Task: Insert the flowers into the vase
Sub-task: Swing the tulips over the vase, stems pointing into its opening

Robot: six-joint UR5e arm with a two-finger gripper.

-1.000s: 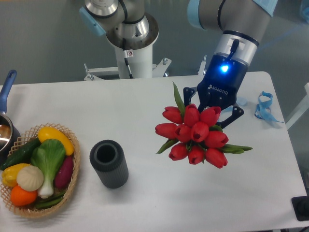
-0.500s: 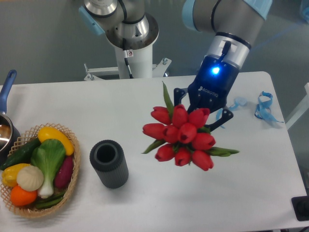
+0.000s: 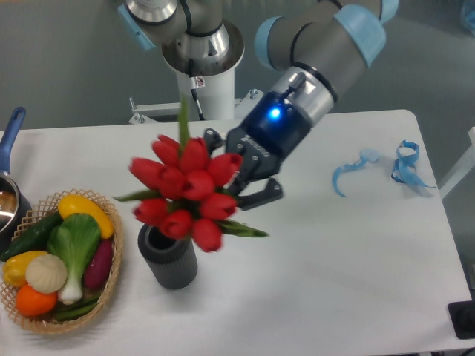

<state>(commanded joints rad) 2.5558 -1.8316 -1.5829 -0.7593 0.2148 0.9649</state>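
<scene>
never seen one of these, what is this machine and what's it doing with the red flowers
It is a robot arm, filmed by one fixed camera looking down at a white table. At the arm's end is a gripper with two fingers, closed on a bunch of red tulips, the flowers. It holds them in the air just above the dark grey ribbed vase, partly hiding its mouth. To the left is a wicker basket of toy vegetables, with a pot at the edge. Blue ribbon pieces lie on the right.

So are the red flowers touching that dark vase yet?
Cannot tell: in the fixed camera view the flowers overlap the vase mouth, hiding any contact or gap.
</scene>
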